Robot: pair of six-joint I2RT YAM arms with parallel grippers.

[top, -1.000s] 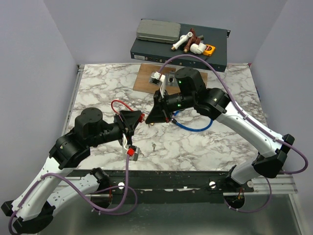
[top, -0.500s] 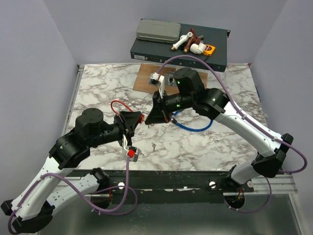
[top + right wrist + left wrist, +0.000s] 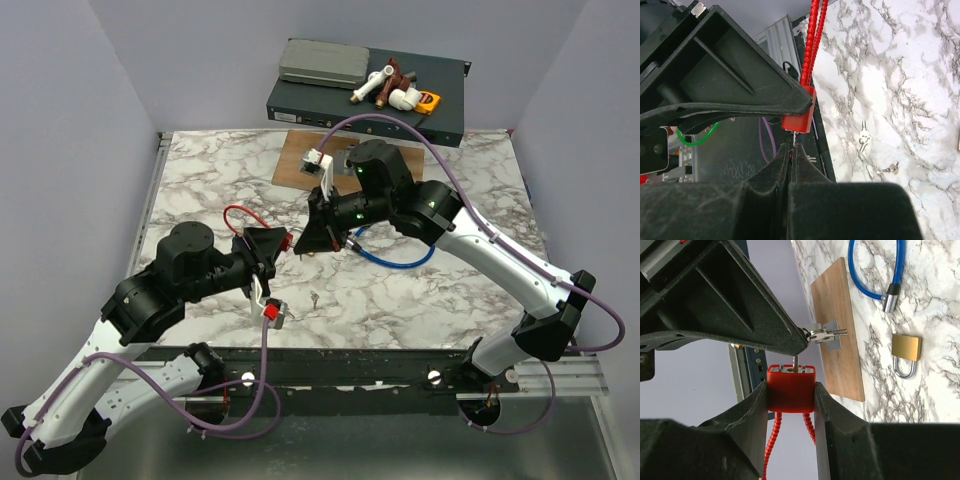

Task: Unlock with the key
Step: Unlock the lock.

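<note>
Red lock (image 3: pixel 790 392), mid-frame, sits clamped in the left claw (image 3: pixel 790 386) — the right claw (image 3: pixel 791 151), pinched on the key (image 3: pixel 794 361), should twist it straight, without side-pull.

Pale lavender walls (image 3: pixel 80 100) close in on three sides; a white table (image 3: pixel 200 170) with grey marble veining fills the floor between them; a dark rail (image 3: pixel 350 365) lines its near edge; light is soft, even.
</note>
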